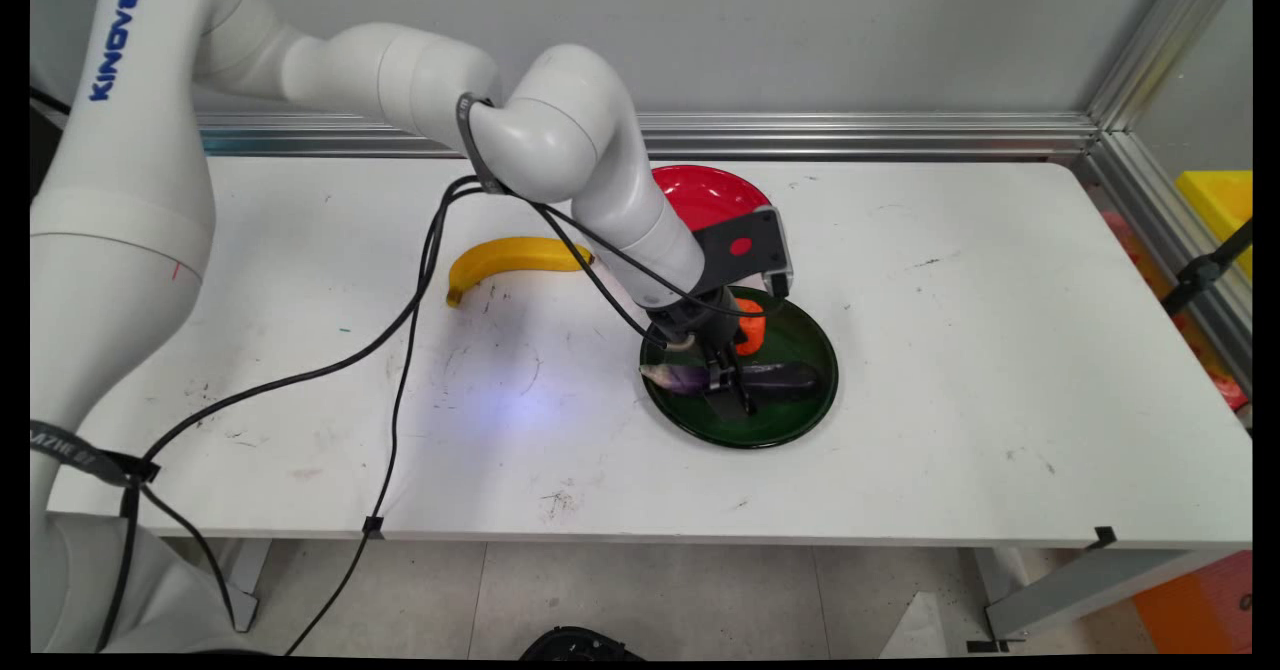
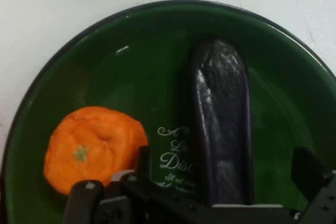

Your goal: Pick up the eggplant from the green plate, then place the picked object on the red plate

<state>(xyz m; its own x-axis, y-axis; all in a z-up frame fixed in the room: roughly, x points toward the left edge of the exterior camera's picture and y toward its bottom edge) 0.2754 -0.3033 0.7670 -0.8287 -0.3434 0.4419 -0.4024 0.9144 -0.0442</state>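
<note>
We are seeing the jaws spread open, straddling the eggplant lying in the green plate; an orange is sitting beside it, inside the plate's rim.

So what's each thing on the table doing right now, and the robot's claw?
gripper: open, down in the plate, fingers either side of the eggplant
eggplant: lying flat in the green plate
orange: sitting in the green plate beside the eggplant, apart from it
green plate: holds both
red plate: partly hidden by the arm
banana: lying on the table
</note>
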